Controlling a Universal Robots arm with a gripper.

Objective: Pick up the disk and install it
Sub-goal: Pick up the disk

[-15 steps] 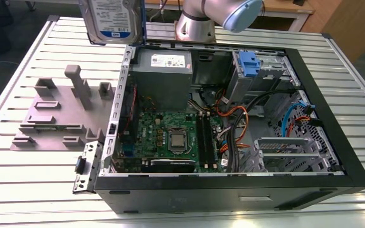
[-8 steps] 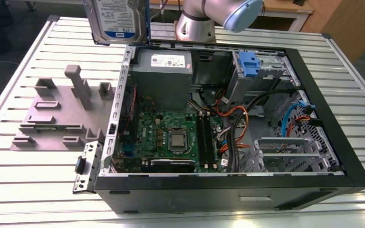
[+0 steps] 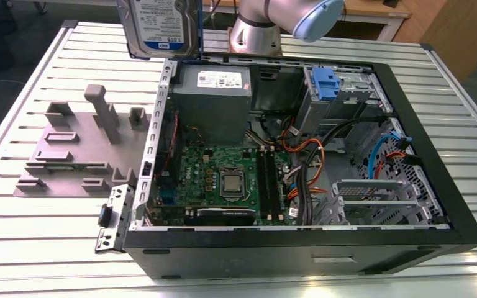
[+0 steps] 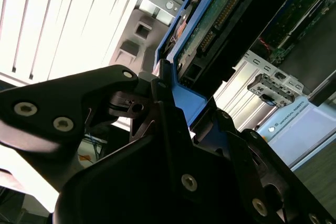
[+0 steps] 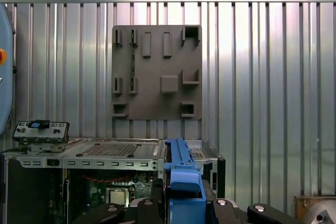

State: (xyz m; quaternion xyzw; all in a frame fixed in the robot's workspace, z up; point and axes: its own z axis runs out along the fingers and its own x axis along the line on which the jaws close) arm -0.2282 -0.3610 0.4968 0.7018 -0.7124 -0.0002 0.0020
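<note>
The disk (image 3: 159, 25), a silver drive with a white-and-blue label in a blue bracket, hangs upright in the air above the back left corner of the open computer case (image 3: 305, 239). In the second wrist view my gripper (image 4: 181, 103) is shut on the disk's blue bracket (image 4: 181, 95), with the drive's green circuit board (image 4: 226, 9) facing the camera. In the first wrist view the blue bracket (image 5: 184, 177) stands between the black fingers (image 5: 149, 205), above the case.
Inside the case are a grey power supply (image 3: 213, 99), a motherboard (image 3: 222, 180), a blue caddy (image 3: 325, 84) in the upper bay and a metal drive cage (image 3: 371, 198). A grey fixture plate (image 3: 64, 155) lies on the slatted table (image 3: 40, 236) to the exterior view's left. The arm's base (image 3: 259, 28) stands behind the case.
</note>
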